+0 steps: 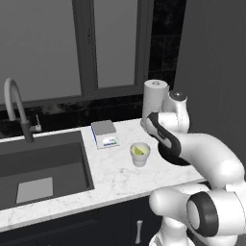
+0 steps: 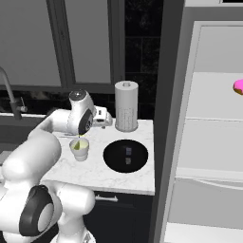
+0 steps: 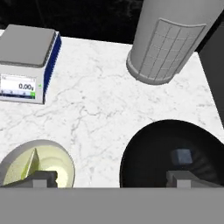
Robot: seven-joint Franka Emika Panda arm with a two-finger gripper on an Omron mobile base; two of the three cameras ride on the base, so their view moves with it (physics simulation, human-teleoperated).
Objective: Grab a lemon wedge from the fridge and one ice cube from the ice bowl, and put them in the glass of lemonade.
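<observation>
The glass of lemonade [image 1: 140, 154] [image 2: 79, 149] stands on the marble counter with the lemon wedge [image 3: 30, 164] [image 1: 139, 151] lying in its pale liquid. To its right sits the black ice bowl [image 2: 114, 156] [image 3: 148, 162], and an ice cube [image 3: 181, 155] [image 2: 127, 152] rests in the bowl. My gripper [image 3: 113, 179] hangs open above the counter between them. One fingertip [image 3: 41, 178] is over the glass's rim and the other is over the bowl. Nothing is between the fingers. The fridge [image 2: 209, 118] stands open at the right.
A tall white perforated cylinder [image 2: 126, 112] [image 3: 168, 41] stands behind the bowl. A small scale [image 3: 26, 61] [image 1: 104, 133] sits behind the glass. A sink with a faucet [image 1: 19, 113] lies to the left. A pink doughnut [image 2: 238, 86] lies on a fridge shelf.
</observation>
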